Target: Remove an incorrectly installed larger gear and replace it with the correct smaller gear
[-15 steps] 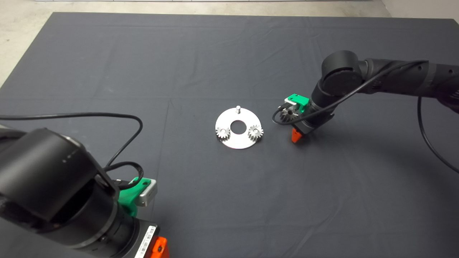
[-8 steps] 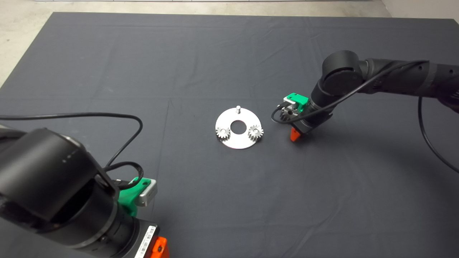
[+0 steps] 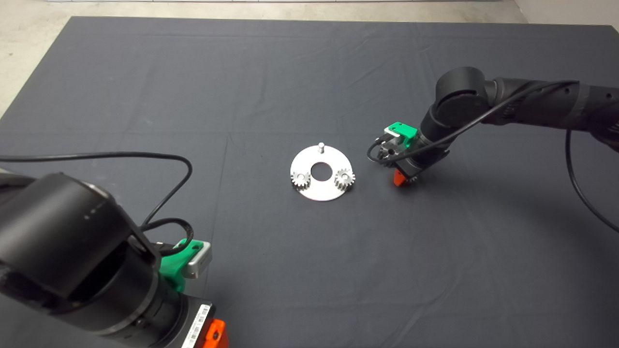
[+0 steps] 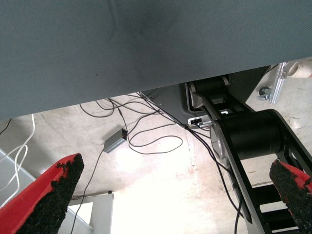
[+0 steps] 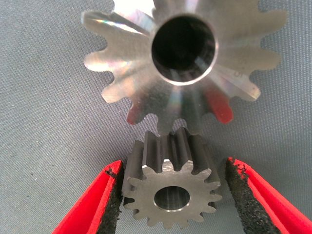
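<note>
My right gripper is low over the mat, just right of the round steel plate. In the right wrist view my right gripper is open, with the smaller gear standing on the mat between its pads. One pad is at the gear's teeth and the other is a small gap away. Just beyond it lies the larger gear with long pointed teeth. The plate carries two small gears and a bare peg. My left gripper is parked at the lower left, fingers wide apart.
The dark mat spreads widely around the plate. A black cable hangs from the right arm. The left wrist view shows the mat's edge, floor cables and part of the robot base.
The right gripper has shifted slightly at the gears beside the plate, and its wrist now covers more of the larger gear in the head view. The left arm has not moved.
</note>
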Robot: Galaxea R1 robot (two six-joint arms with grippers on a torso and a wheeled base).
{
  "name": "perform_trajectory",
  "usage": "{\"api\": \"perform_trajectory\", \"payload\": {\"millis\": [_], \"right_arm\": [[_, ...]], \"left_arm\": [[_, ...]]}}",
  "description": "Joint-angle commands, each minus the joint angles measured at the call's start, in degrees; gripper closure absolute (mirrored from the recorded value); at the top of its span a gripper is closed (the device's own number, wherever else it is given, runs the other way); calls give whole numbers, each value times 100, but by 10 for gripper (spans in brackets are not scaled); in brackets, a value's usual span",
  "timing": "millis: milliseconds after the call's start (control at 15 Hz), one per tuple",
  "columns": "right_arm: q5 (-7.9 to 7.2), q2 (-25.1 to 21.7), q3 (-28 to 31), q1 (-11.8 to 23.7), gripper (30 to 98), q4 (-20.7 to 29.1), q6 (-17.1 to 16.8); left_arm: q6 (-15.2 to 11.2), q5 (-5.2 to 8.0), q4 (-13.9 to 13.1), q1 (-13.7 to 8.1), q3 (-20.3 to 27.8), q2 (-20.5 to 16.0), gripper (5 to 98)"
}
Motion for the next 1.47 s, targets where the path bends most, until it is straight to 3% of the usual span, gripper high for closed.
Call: {"api": "perform_trajectory", "payload": {"millis": [0, 400, 533, 1133, 1400], "right_arm": [[15, -23, 5, 114, 731, -186, -23], [14, 3, -12, 114, 776, -186, 21], [-3, 3, -47, 114, 828, -186, 20], [-56, 20, -140, 136, 853, -169, 38], [-171, 29, 147, 335, 862, 71, 55]], "left_arm": [[-46, 37, -100, -43, 107, -18, 54], [-46, 36, -100, -43, 107, -9, 54], [-46, 28, -100, -43, 107, -9, 54], [-37, 37, -100, -34, 107, -9, 54], [-37, 46, -100, -34, 105, -18, 54]]}}
